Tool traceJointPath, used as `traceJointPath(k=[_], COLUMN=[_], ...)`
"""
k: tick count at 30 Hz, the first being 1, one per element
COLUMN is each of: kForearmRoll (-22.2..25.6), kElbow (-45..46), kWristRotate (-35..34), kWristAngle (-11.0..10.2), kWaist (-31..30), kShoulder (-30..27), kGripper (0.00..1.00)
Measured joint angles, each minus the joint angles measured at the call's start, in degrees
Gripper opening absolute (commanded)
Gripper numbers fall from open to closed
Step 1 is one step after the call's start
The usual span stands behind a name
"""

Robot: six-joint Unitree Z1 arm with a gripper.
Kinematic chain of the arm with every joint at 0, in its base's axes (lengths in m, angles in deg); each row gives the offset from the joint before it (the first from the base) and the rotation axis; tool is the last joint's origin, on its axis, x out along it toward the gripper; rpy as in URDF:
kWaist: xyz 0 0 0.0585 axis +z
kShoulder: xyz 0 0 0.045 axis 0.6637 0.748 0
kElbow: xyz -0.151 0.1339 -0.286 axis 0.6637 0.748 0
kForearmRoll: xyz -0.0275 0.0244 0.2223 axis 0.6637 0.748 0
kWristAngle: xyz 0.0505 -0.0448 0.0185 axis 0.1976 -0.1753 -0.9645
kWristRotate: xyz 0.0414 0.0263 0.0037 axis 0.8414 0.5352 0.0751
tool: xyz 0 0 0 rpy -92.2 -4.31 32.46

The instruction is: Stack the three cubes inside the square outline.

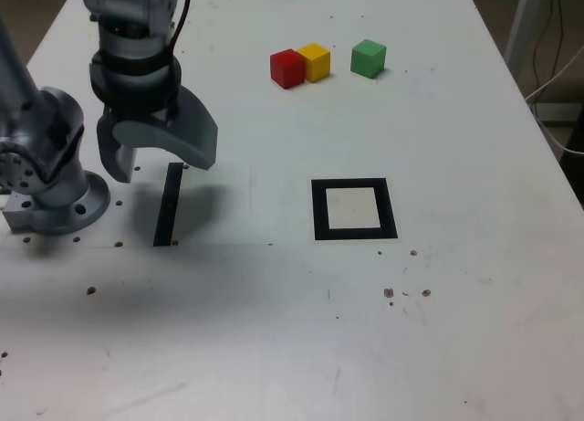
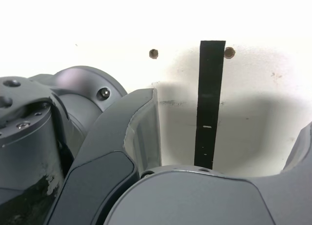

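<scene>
Claw (image 1: 155, 161) hangs wide open and empty over the strip (image 1: 168, 205). Cubes (image 1: 316, 62) look light, rigid; grip flat opposite sides.

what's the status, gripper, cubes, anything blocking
Gripper open, empty, above the black strip. Red cube, yellow cube, green cube unstacked, outside square outline. Nothing blocking.
</scene>
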Motion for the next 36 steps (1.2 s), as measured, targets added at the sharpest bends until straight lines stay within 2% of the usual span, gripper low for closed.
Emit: traceJointPath(k=[6,21,29,36], kForearmRoll=[0.8,3.8,14.1,15.7], kElbow=[-0.1,-2.1,-15.3,-25.9], kWristRotate=[2.2,4.4,10.9,17.0], kWristAngle=[2.1,2.2,-0.2,-0.5], kWaist=[0.7,2.7,7.1,11.1], kShoulder=[-1.2,-2.3,-2.3,0.6], kGripper=[1.00,1.00,1.00,1.00])
